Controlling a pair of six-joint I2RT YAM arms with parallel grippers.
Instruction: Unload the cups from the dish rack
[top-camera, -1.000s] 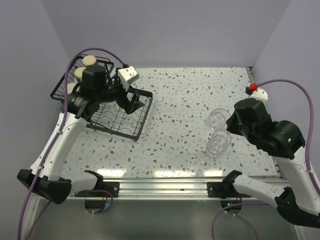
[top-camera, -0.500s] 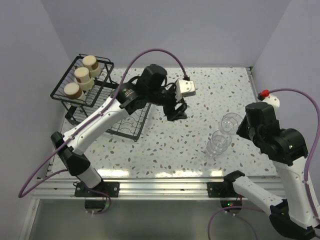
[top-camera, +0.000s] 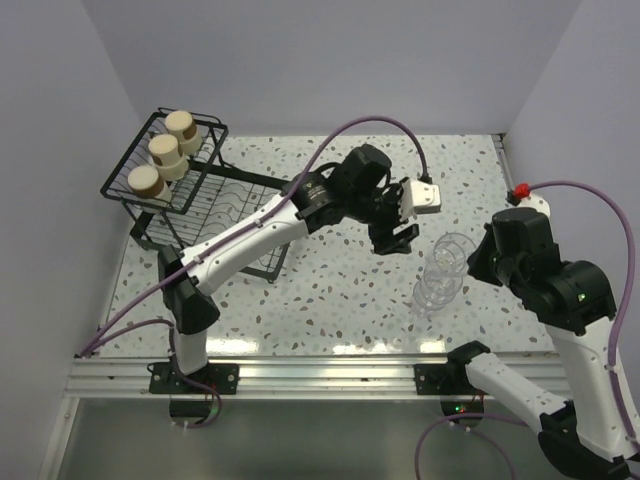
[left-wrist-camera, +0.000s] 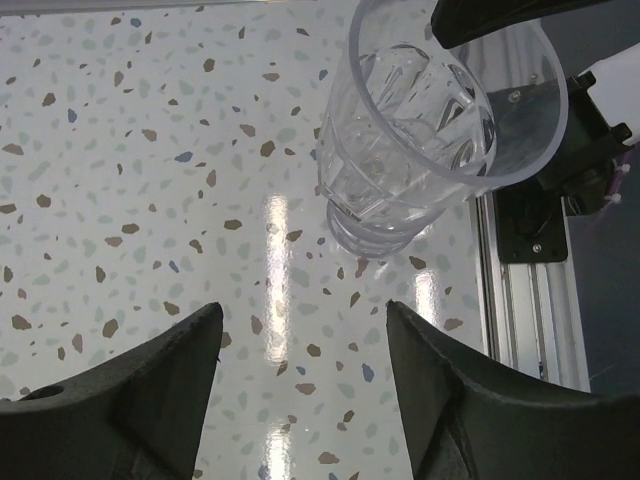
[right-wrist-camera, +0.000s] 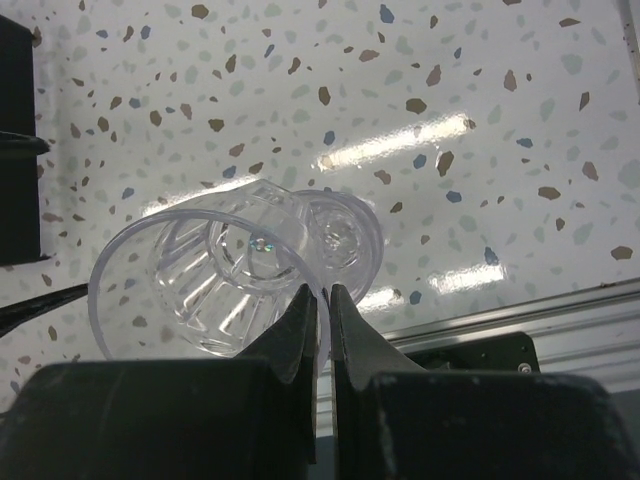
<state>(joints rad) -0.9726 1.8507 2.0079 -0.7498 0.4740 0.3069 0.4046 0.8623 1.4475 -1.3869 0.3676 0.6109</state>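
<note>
Step in hand: judged as holding up a clear tumbler for the left gripper to take
Right gripper (right-wrist-camera: 322, 300): clenched; pinches the rim of the held tumbler (right-wrist-camera: 200, 280), one finger inside the wall, one outside
Left gripper (left-wrist-camera: 302, 315): released and empty; hovers just beside the held tumbler
Method: steady the tumbler first; wait until the left gripper holds it; part the right fingers only then; draw back off the rim
Clearance: keep apart from the second tumbler (top-camera: 435, 292) standing near; keep the two grippers from knocking together
Base contact: none, held well clear of the table
Appearance: clear, ribbed wall, smooth round rim, thick base; likely slippery and light
Left to unload: three cream cups (top-camera: 165, 150) with brown bases, in the raised basket of the dish rack (top-camera: 215, 215) at far left
</note>
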